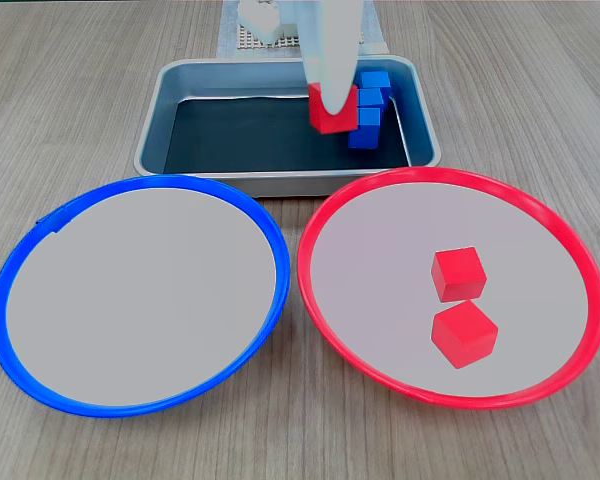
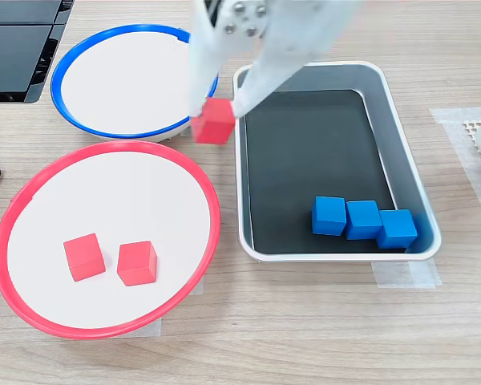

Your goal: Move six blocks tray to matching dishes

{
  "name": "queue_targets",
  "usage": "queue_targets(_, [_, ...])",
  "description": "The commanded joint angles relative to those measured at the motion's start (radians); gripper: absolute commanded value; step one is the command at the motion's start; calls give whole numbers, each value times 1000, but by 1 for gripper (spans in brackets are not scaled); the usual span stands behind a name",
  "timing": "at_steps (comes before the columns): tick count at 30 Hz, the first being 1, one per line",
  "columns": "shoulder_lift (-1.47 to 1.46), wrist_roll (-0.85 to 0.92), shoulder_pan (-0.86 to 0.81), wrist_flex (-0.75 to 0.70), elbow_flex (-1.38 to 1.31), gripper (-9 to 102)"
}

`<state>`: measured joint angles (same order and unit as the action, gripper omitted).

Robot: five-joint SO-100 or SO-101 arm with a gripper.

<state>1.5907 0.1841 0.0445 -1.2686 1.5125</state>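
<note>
Blue dish [image 1: 40, 230] lies empty at left in a fixed view. The tray [image 1: 170, 100] sits beyond both dishes; the arm's upper part is cut off at the top edge. The hand [image 1: 332, 108] grips a red block [image 1: 334, 112], whose height above the tray is unclear here. Three blue blocks [image 1: 370, 110] overlap here; in another fixed view they form a row [image 2: 363, 220]. Red dish [image 1: 380, 210] holds two red blocks [image 1: 459, 274] on the counter [image 1: 70, 90].

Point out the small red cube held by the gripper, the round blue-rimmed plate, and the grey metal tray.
Small red cube held by the gripper [image 2: 215, 121], fixed view: its front face.
Round blue-rimmed plate [image 1: 40, 237], fixed view: its blue rim, upper left.
Grey metal tray [image 2: 401, 144], fixed view: its right wall.
</note>
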Motion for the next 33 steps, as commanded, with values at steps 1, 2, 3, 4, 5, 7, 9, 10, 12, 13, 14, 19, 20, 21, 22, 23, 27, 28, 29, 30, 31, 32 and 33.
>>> queue_targets(1, [-106,2,64,112,-153,0])
queue_targets(2, [-161,9,87,156,-183,0])
queue_targets(3, [-218,15,106,183,-213,1])
queue_targets(4, [-287,25,124,184,-264,2])
queue_targets(5, [-322,29,132,186,-282,5])
queue_targets(7, [-376,49,144,189,-305,12])
queue_targets(9, [-396,67,149,190,-301,18])
queue_targets(10, [-397,72,149,190,-295,20])
queue_targets(12, [-394,86,147,178,-279,22])
queue_targets(13, [-387,98,144,170,-273,17])
queue_targets(14, [-371,114,140,158,-262,12])
queue_targets(19, [-87,670,124,-92,-43,0])
queue_targets(20, [-38,769,118,-109,12,0])
queue_targets(21, [11,867,112,-115,74,0])
queue_targets(22, [72,965,98,-103,164,3])
queue_targets(23, [114,1031,89,-77,238,5])
queue_targets(27, [199,1160,71,12,437,16])
queue_targets(28, [207,1167,71,17,465,17])
queue_targets(29, [210,1172,74,18,486,17])
queue_targets(30, [212,1172,80,20,506,17])
queue_targets(31, [212,1167,86,21,525,17])
queue_targets(32, [212,1164,92,26,540,17])
queue_targets(33, [212,1143,110,43,568,17])
